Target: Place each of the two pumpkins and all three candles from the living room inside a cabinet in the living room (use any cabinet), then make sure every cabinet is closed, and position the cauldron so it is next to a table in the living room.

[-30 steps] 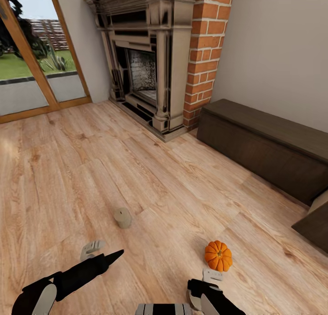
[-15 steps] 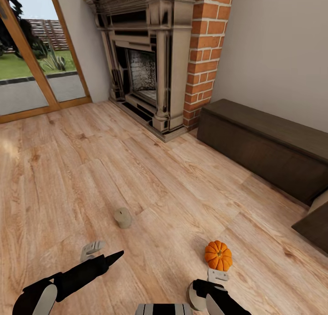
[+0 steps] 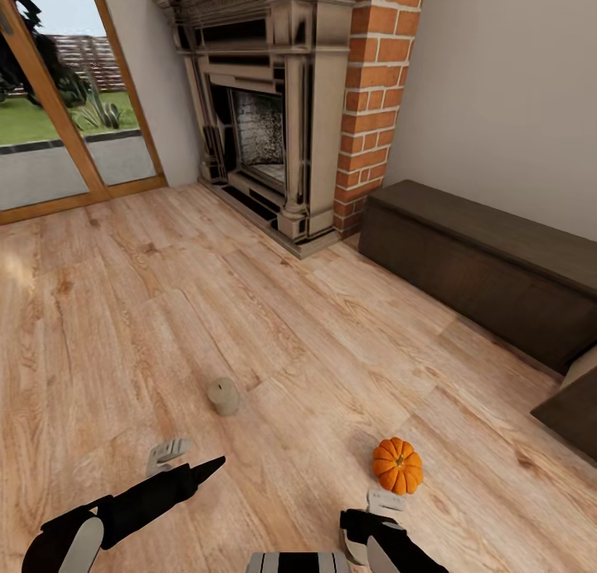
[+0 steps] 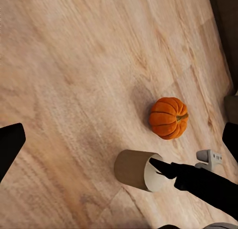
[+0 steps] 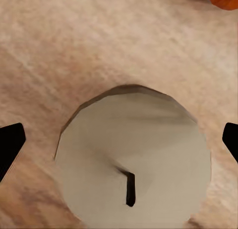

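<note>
Candle (image 5: 131, 162) lay directly under my right end effector (image 5: 119, 139), fingers spread wide, empty | pumpkin (image 3: 397, 464) lower right of head view, just beside | risk: off-centre descent could tip candle, nudge pumpkin rolling.

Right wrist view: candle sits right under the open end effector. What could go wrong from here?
1. The candle spans most of the gap between the fingertips of the right end effector, so the margin looks thin. An off-centre descent could land a fingertip on its top or tip it over.
2. The pumpkin lies close beside this candle. The arm could nudge it, and it would probably roll across the floor.
</note>
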